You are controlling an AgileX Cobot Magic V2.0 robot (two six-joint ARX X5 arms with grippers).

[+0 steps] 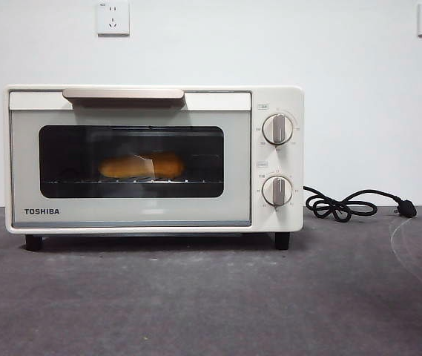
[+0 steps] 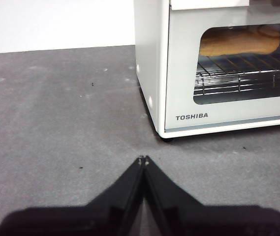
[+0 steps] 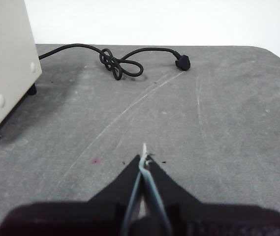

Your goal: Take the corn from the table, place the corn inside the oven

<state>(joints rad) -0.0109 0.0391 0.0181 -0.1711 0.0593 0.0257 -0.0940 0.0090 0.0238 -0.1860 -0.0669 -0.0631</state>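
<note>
Laboratory-style test bench rather than a kitchen. A bare white wall (image 1: pixel 359 111) carries two wall sockets (image 1: pixel 113 18), the dark grey table (image 1: pixel 211 297) is scuffed and scratched, and one Toshiba oven (image 1: pixel 151 159) stands alone, its black cord (image 1: pixel 344 204) coiled and unplugged beside it.

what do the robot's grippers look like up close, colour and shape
Only the wrist views show them. The left gripper has two matte black fingers, wide at the base and tapering to a narrow point, with tiny pale specks at the tips. The right gripper is the same black wedge shape, but with thin pale grey-blue strips along the inner faces. No cables, markings or labels show.
</note>
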